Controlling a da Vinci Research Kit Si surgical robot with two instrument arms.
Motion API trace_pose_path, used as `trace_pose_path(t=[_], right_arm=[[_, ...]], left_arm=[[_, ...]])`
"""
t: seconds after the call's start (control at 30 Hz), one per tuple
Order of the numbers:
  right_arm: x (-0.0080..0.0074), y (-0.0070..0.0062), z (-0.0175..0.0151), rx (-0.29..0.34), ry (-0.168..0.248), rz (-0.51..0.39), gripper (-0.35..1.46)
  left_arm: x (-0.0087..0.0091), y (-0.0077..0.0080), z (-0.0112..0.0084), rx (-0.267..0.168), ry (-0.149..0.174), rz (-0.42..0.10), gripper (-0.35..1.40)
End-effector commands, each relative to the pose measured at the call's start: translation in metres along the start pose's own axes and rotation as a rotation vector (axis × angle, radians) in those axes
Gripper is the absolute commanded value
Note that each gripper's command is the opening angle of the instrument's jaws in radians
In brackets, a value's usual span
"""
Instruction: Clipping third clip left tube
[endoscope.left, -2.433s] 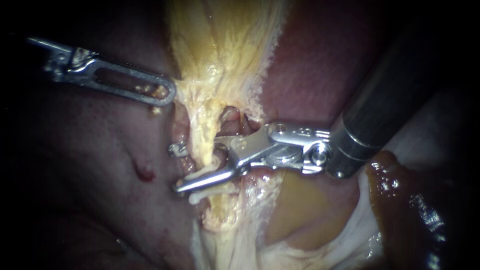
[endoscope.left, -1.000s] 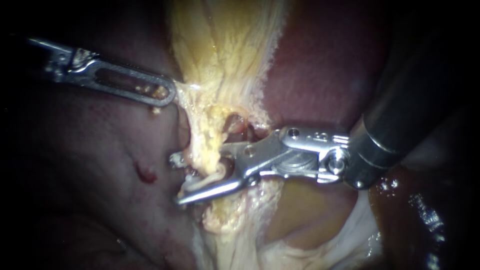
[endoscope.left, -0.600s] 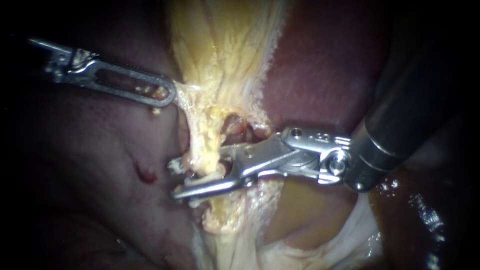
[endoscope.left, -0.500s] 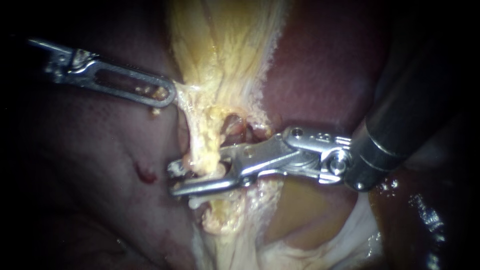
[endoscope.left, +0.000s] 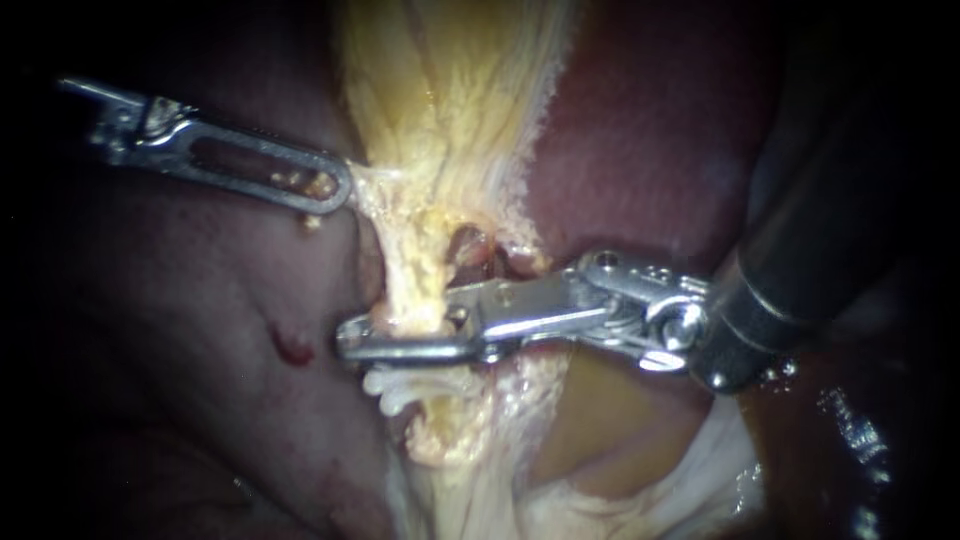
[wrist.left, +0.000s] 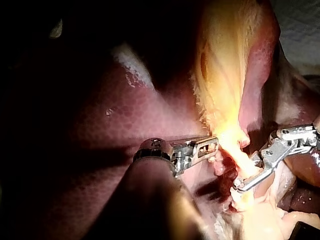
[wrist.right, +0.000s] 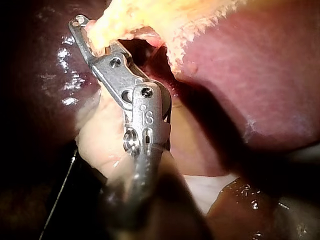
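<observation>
The left tube is a pale yellow strand running down from the yellow fatty tissue. My right instrument reaches in from the right, its jaws lying together across this tube and squeezing it from both sides. Whitish plastic clips sit across the tube just below the jaws. My left instrument has a slotted jaw and is shut on the edge of the yellow tissue, holding it taut to the left. The left wrist view shows both instruments, left and right. The right wrist view shows my right instrument pinching the strand.
Dark red liver lies left of the tube, with a small red spot, and more liver to the right. A brownish-yellow sac sits under the right instrument. A wet dark lobe fills the lower right.
The right instrument's jaws, open astride the tube before, have come together on it. Its shaft has drawn slightly to the right. The left instrument has held still.
</observation>
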Motion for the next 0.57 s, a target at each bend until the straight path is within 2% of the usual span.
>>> trace_pose_path(t=[0.03,0.57], right_arm=[[0.0000,0.0000,-0.0001,0.002,0.003,0.002,-0.35],[-0.0001,0.0004,-0.0005,0.000,0.002,0.002,-0.35]], left_arm=[[0.0000,0.0000,0.0000,0.000,0.000,0.000,-0.35],[0.0000,0.0000,0.0001,0.000,0.000,0.000,-0.35]])
